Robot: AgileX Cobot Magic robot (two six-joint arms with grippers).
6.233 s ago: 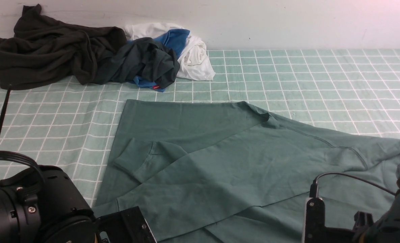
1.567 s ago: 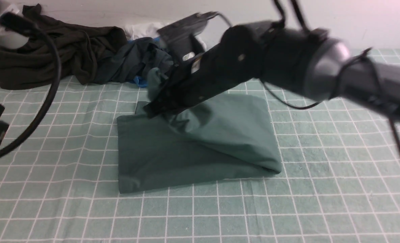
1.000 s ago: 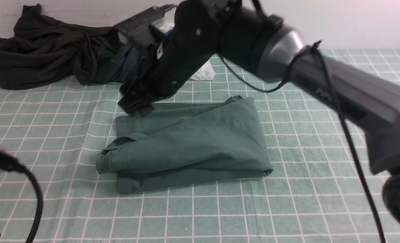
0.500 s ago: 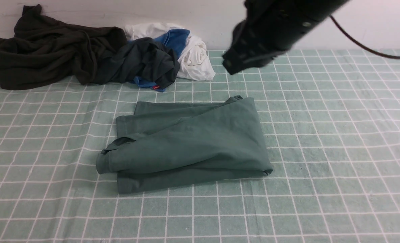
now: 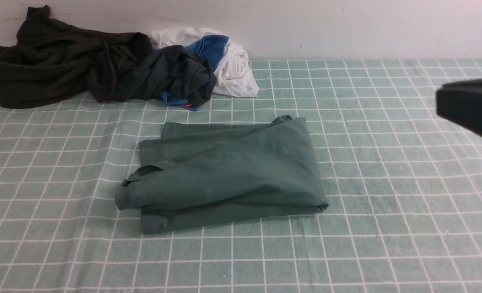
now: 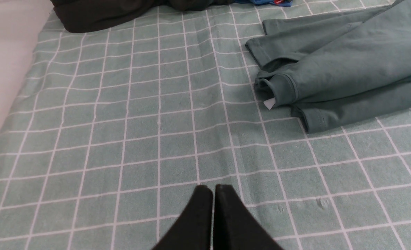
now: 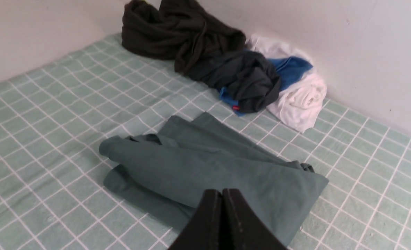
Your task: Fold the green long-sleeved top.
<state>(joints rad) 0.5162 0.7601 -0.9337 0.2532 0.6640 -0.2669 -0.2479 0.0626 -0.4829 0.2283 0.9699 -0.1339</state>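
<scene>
The green long-sleeved top (image 5: 228, 175) lies folded into a loose rectangular bundle in the middle of the checked cloth, with a rolled edge sticking out at its left. It also shows in the left wrist view (image 6: 344, 69) and the right wrist view (image 7: 205, 166). My left gripper (image 6: 213, 189) is shut and empty, above bare cloth well to the left of the top; it is out of the front view. My right gripper (image 7: 222, 192) is shut and empty, raised above and apart from the top. Only a dark blurred part of the right arm (image 5: 470, 108) shows at the front view's right edge.
A very dark olive-black garment (image 5: 57, 61) lies heaped at the back left. Beside it are a dark teal-black shirt with blue fabric (image 5: 179, 77) and a white garment (image 5: 234, 67), all against the back wall. The green checked cloth (image 5: 387, 171) covers the table.
The top went from spread out to folded. My right arm let go of it, rose and swung away to the right edge. The left arm left the front view. The top has lain still lately.
</scene>
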